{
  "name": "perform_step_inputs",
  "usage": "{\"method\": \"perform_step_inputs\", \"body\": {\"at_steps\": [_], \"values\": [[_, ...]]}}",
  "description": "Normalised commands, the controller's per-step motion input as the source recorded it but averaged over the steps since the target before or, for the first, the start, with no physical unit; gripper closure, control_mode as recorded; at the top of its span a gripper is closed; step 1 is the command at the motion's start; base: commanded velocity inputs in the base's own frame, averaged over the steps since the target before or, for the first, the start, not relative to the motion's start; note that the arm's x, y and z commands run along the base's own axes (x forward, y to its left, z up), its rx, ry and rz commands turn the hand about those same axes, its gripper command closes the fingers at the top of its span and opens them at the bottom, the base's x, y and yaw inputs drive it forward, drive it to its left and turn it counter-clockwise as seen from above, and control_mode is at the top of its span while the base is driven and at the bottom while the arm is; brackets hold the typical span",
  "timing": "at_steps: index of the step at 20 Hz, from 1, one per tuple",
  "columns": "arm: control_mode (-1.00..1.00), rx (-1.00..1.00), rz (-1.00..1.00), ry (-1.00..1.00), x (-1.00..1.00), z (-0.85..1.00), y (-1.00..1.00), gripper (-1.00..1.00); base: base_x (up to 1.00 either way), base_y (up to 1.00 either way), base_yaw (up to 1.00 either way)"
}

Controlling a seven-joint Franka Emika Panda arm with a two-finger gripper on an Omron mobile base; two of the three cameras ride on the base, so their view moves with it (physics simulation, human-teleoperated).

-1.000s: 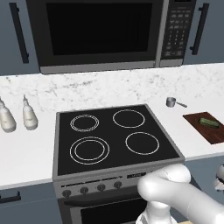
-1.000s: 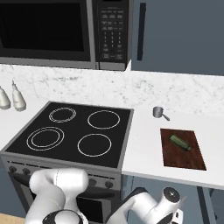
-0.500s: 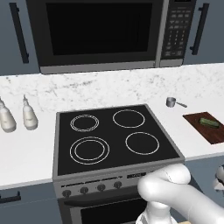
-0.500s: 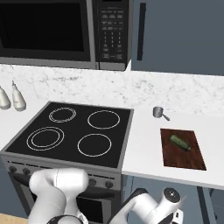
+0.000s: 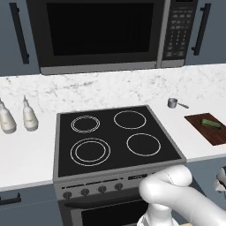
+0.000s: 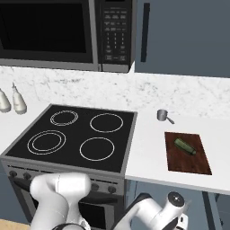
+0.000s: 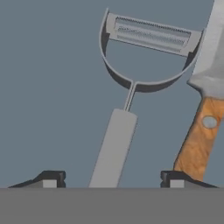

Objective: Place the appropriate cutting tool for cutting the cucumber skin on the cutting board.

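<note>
In the hand view's centre, the peeler (image 7: 127,87) is lying on a grey-blue floor, a wooden-handled knife (image 7: 203,109) crowding its right; the tool (image 7: 113,179) is straddling its handle, tips apart. At right, the cucumber (image 6: 185,146) is resting on the cutting board (image 6: 197,164), atop the white surface (image 6: 148,152).

Flat, even rendered light, soft shadows, slightly blurry close-up view

text: none legible | microwave keypad (image 5: 178,28): button marks were too blurred to be read | stove knobs (image 5: 93,190): no markings were made out
</note>
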Motion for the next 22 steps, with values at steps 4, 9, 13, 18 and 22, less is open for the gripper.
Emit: {"method": "perform_step_inputs", "body": {"at_steps": [4, 9, 13, 18, 22], "values": [[-1.00, 0.00, 0.00, 0.00, -0.21, -0.21, 0.02, 1.00, 0.00, 0.00, 0.00], [-1.00, 0.00, -0.02, 0.00, 0.00, -0.02, 0.02, 1.00, 0.00, 0.00, 0.00], [-1.00, 0.00, -0.01, 0.00, 0.00, 0.04, 0.08, 1.00, 0.00, 0.00, 0.00], [-1.00, 0.00, 0.00, -0.01, -0.05, 0.64, 0.03, 1.00, 0.00, 0.00, 0.00], [-1.00, 0.00, 0.00, -0.02, -0.58, 1.00, 0.00, 1.00, 0.00, 0.00, 0.00]]}}
